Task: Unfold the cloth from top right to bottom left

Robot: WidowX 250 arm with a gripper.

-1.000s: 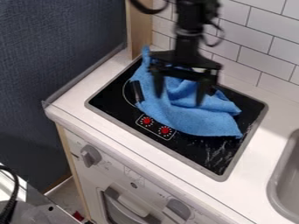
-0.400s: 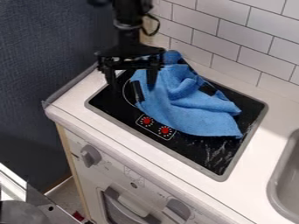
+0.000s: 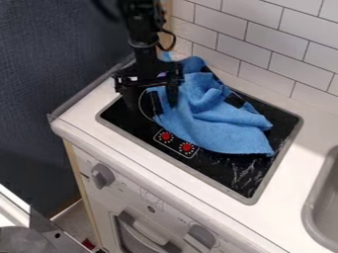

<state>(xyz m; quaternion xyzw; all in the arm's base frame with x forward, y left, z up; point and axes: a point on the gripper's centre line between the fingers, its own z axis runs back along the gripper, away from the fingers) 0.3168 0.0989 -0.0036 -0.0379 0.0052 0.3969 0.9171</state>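
My gripper point(image 3: 152, 104) hangs low over the left end of the black stovetop point(image 3: 214, 173), its two fingers spread apart, so it is open. The right finger stands at the left edge of the blue cloth point(image 3: 218, 118); whether it touches the cloth I cannot tell. Rumpled and folded, the cloth covers the middle and back of the stovetop, with one corner pointing to the right front. Part of its upper left is hidden behind the gripper.
A white counter point(image 3: 280, 195) surrounds the stovetop, with a grey sink point(image 3: 323, 207) at the right. White wall tiles point(image 3: 264, 49) rise behind, and a dark blue panel point(image 3: 59, 54) stands at the left. Red knob markings point(image 3: 187, 147) lie in front of the cloth.
From above the cloth's middle, the gripper moved left to the cloth's left side, then came down a little. The cloth's lower and right parts look unchanged.
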